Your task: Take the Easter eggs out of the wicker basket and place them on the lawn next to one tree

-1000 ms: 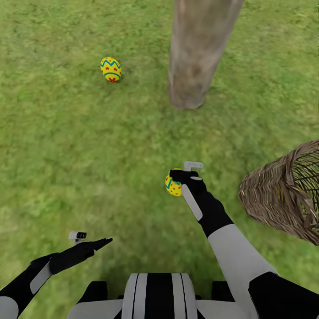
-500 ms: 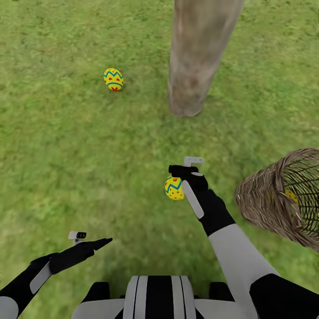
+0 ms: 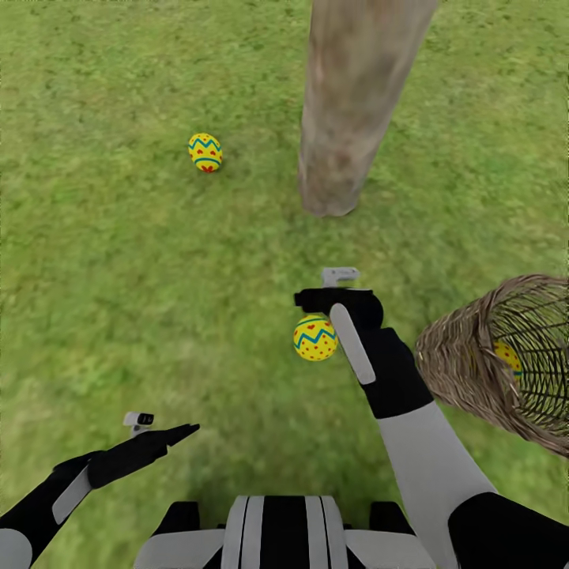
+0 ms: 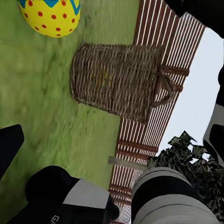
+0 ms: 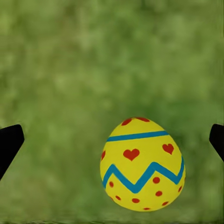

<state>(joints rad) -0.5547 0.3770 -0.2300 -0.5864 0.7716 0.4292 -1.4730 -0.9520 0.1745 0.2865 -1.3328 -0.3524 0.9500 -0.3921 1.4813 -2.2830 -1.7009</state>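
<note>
The tree's thick grey-brown trunk [image 3: 341, 118] rises from the lawn [image 3: 118, 276]. One Easter egg [image 3: 205, 152] lies on the grass left of the trunk. A second egg [image 3: 314, 337] [image 5: 142, 165] [image 4: 49, 16] is low over the grass in front of the trunk, free of my right gripper [image 3: 328, 288] [image 5: 113, 142]. That gripper is open, its fingertips [image 5: 9, 144] spread wide to either side. The wicker basket [image 3: 466, 359] [image 4: 119, 77] stands upright at the right with the third egg [image 3: 508, 356] inside. My left gripper [image 3: 162, 427] hovers open and empty at the lower left.
A wooden slat fence [image 4: 154, 98] and a dark shrub [image 4: 191, 149] stand beyond the basket in the left wrist view. Open grass stretches to the left of the trunk and between my arms.
My right gripper has opened and drawn back from the egg it held, which now sits lower, beside the fingers. The camera has shifted slightly. The left arm is unchanged.
</note>
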